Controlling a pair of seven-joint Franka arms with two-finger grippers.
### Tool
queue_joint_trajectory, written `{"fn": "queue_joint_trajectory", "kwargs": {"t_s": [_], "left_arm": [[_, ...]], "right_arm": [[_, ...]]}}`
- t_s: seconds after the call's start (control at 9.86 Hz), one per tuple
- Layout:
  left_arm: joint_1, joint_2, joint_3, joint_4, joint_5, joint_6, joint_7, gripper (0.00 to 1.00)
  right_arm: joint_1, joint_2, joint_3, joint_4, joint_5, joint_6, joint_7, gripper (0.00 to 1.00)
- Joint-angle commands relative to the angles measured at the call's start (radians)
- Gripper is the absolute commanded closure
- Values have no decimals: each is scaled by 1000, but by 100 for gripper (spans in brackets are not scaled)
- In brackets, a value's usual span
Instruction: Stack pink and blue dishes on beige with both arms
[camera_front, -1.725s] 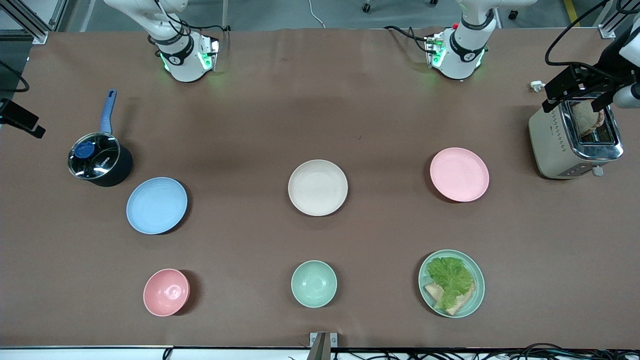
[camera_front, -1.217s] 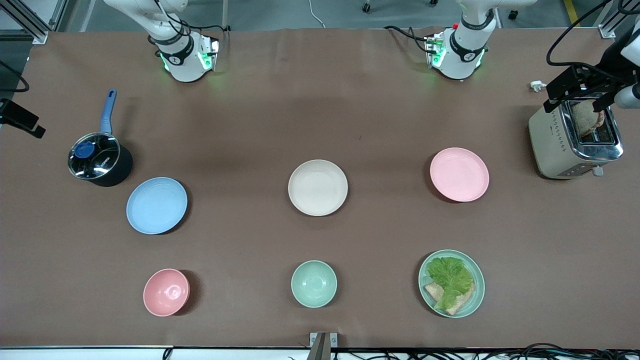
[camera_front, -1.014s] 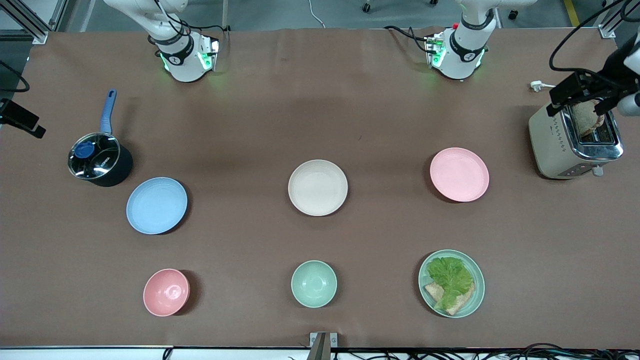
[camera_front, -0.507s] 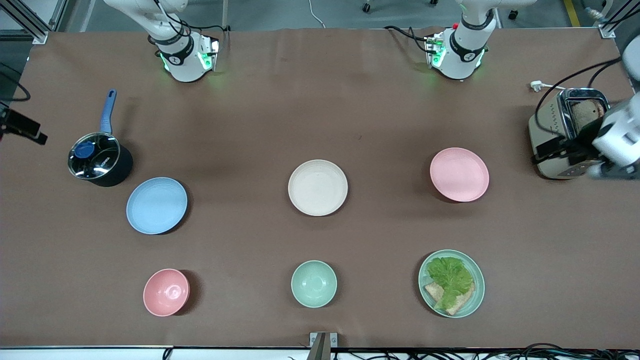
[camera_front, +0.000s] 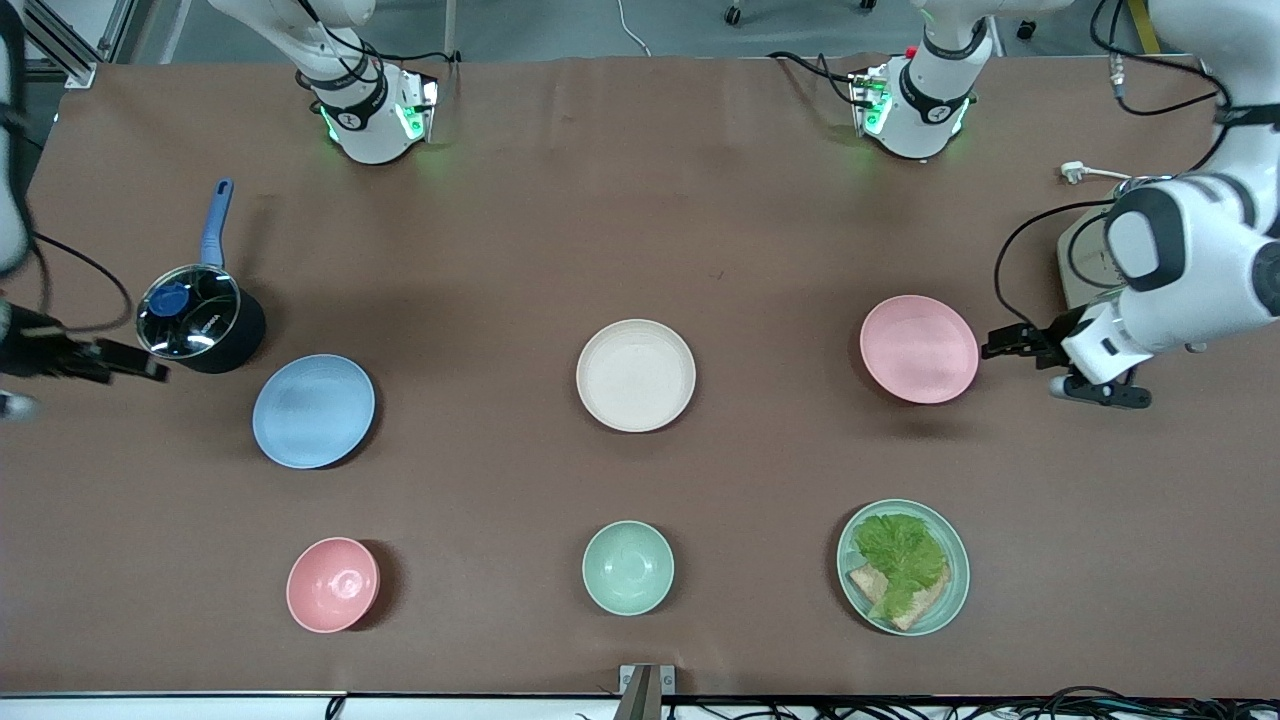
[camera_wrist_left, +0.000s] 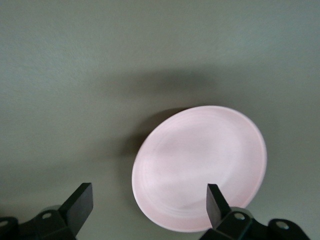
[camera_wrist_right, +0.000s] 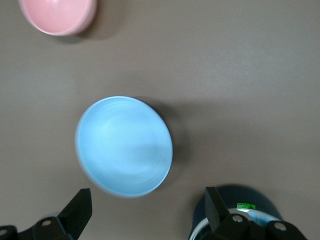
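Probably light, stiff and slick, the pink plate (camera_front: 919, 349) at right centre and blue plate (camera_front: 313, 410) at left want rim grips toward the beige plate (camera_front: 636, 375) mid-frame; left gripper (camera_front: 1003, 341) and right gripper (camera_front: 135, 366) gape beside them.

A robot lab w/ pretend kitchen stuff: two robot arms bolted on a big brown table (camera_front: 640, 200), metal frame (camera_front: 60, 40), cables (camera_front: 1000, 705) at the edge.
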Motion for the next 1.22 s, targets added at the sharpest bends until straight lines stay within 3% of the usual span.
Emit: {"fn": "queue_joint_trajectory", "kwargs": {"t_s": [0.0,0.1,0.2,0.41,0.51,0.61,0.81,1.12], "left_arm": [[3,93,-1,-64,-25,112,39,7],[3,127,0,-65,-25,115,39,15],[8,139,0,-70,-26,115,39,23],[8,153,0,-81,-70,115,34,71],[6,153,-1,-84,-78,115,34,87],[6,155,-1,-84,-80,115,34,96],[6,112,0,-85,-78,101,31,100],[-1,-49,-44,-76,-77,-24,19,100]], "right_arm": [[2,51,6,-131,66,206,-86,0],[1,92,6,-136,103,246,-168,0],[-5,134,4,-136,199,257,-269,0],[-5,203,3,-150,368,286,-419,7],[1,214,4,-166,381,324,-422,15],[4,215,4,-186,384,350,-424,24],[4,215,4,-200,387,352,-421,45],[2,214,4,-199,395,291,-389,58]]}}
